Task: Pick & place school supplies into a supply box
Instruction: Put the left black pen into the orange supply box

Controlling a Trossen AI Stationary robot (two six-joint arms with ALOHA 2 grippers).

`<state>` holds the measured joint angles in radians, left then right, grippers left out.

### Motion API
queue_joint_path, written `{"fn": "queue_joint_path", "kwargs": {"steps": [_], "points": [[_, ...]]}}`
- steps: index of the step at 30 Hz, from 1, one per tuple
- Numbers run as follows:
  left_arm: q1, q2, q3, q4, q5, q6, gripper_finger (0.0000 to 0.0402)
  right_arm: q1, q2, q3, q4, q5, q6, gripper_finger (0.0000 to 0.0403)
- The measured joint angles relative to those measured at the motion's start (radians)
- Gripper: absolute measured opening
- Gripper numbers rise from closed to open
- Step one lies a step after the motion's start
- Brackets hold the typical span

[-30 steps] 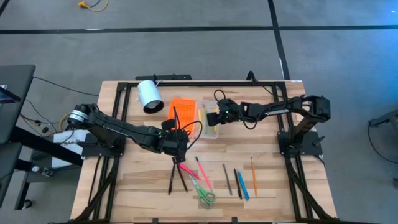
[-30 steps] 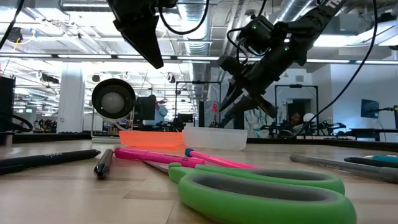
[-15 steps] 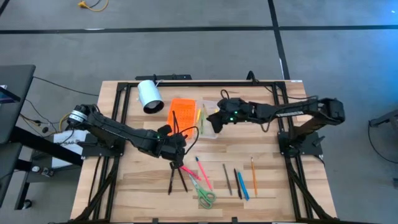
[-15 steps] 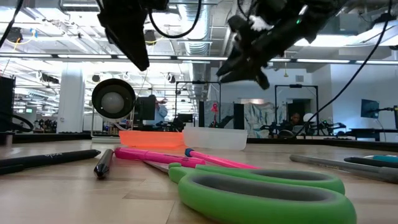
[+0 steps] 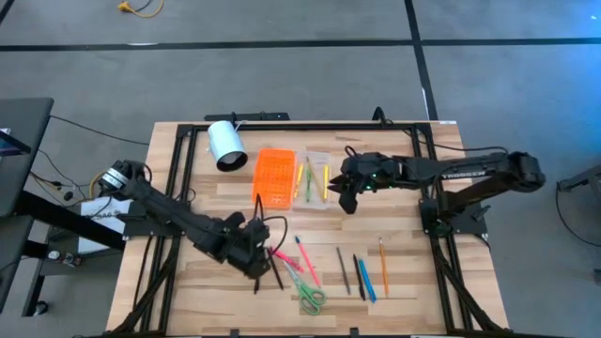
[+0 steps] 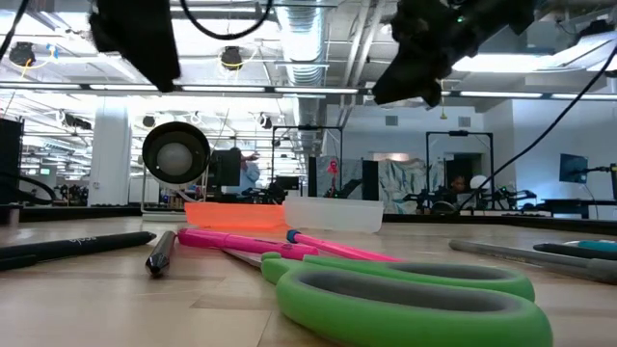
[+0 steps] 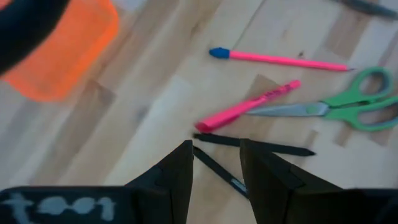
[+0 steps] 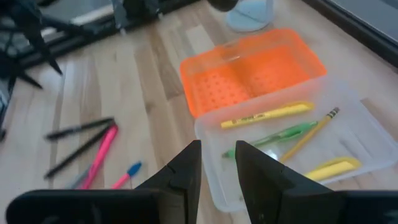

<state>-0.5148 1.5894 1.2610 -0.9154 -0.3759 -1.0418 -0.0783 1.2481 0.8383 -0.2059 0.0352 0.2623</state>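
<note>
A pale wooden surface sits on a grey floor, with a long industrial room of pipes and lights showing behind it in the low view. Near the far edge lies a white cylinder, and beside it the supply box: its orange lid is folded open flat next to the clear tray. Inside the tray I see a yellow highlighter, a green pen, a yellow pencil lying across them, and another yellow piece at the tray's end.

My right tool hangs just past the tray's side, above the surface and apart from it, its two fingers a narrow gap apart with nothing between them.

My left tool is low over the near half of the surface, right above the two black pens. Its fingers are slightly spread and hold nothing; the black pens lie in a V just ahead of the tips.

Still lying out on the surface: a pink marker touching the blades of the green-handled scissors, a pink pencil with a blue tip beyond them, and farther to the right a dark pen, a blue pen and an orange pencil, each apart from the others.
</note>
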Motion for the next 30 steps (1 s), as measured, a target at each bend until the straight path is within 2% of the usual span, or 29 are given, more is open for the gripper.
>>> {"fn": "queue_joint_path", "kwargs": {"steps": [7,14,19,25,30], "points": [[-0.084,0.000,-0.027,0.012,-0.057,-0.248,0.0122,0.050,-0.042,0.000,-0.041,-0.003,-0.125,0.0092],[-0.132,0.000,-0.128,0.200,-0.067,-0.414,0.0122,0.122,-0.060,0.000,-0.041,-0.008,-0.234,0.0092],[-0.137,0.008,-0.167,0.234,-0.070,-0.479,0.0122,0.158,-0.059,0.000,-0.053,-0.008,-0.236,0.0092],[-0.130,0.038,-0.228,0.261,0.010,-0.545,0.0122,0.184,-0.059,-0.001,-0.073,-0.008,-0.206,0.0092],[-0.127,0.065,-0.237,0.246,0.023,-0.622,0.0122,0.197,-0.058,-0.001,-0.096,0.011,-0.183,0.0092]]}}
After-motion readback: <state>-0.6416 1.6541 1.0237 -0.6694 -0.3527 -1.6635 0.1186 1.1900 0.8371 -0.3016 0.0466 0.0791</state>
